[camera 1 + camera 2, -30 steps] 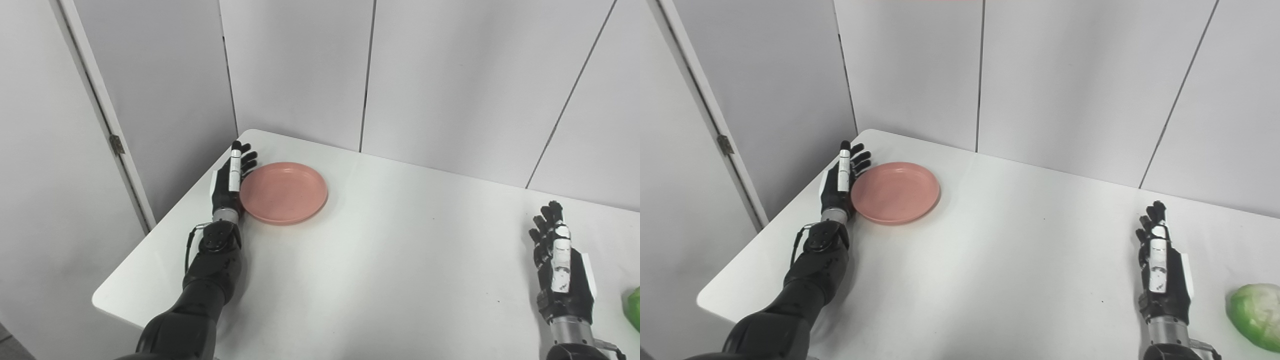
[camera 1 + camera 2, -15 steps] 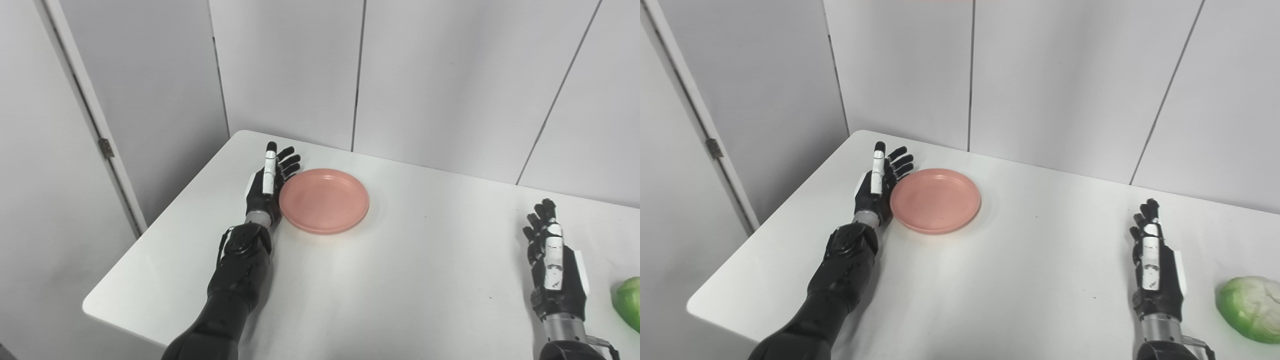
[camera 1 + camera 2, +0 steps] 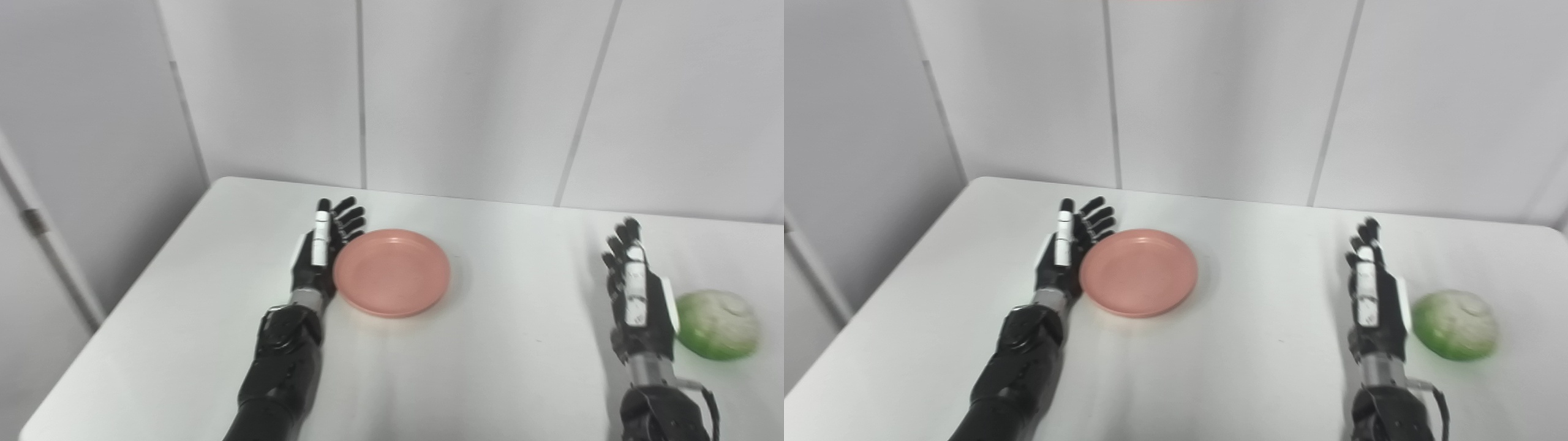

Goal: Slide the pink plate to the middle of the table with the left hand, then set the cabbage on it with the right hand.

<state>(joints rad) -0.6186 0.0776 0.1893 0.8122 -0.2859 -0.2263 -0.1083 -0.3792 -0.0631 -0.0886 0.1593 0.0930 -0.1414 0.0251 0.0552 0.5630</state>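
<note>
The pink plate (image 3: 392, 272) sits roughly mid-table, the left hand (image 3: 320, 254) edge-on against its left rim, fingers spread and holding nothing. The cabbage (image 3: 717, 324) lies untouched, well right of the plate, just beside the empty, spread right hand (image 3: 639, 299); placing it remains.

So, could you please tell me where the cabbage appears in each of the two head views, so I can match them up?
Left eye view: the cabbage lies at the right, near the picture's edge, just right of the right hand.
Right eye view: the cabbage sits further in from the right edge, again beside that hand.
Shared landmark: the pink plate, near the centre, against the left hand.
</note>
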